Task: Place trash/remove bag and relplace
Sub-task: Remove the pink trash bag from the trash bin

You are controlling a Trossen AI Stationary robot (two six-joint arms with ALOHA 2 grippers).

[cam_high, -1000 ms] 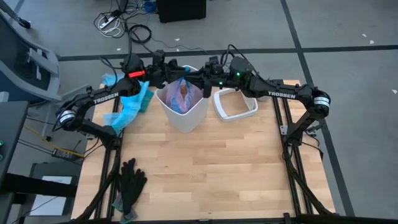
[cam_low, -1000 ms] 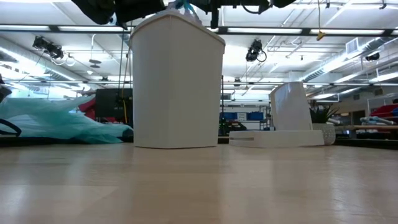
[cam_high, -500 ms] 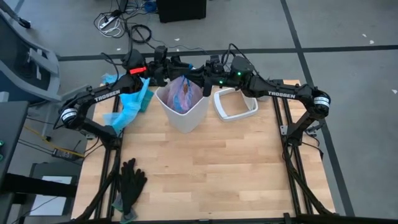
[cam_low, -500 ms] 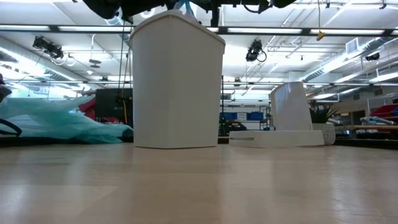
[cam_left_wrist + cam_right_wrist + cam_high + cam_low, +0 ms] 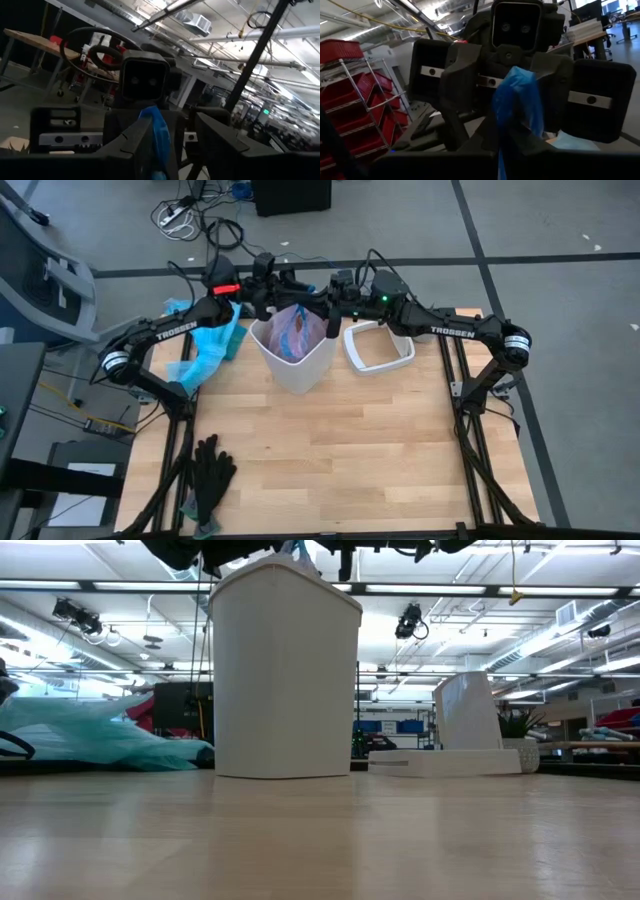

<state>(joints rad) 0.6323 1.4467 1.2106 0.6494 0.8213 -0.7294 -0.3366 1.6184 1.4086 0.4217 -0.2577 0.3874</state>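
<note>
On both arms (image 5: pixel 170 331): "TROSSEN" lettering.

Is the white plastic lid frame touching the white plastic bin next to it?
Apart. The low view shows background between the bin and the lid frame; the high view shows bare wooden tabletop between them.

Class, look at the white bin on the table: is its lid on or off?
Off. The white bin stands upright with its top open, the pink bag showing inside, while the lid lies on the table beside it.
</note>
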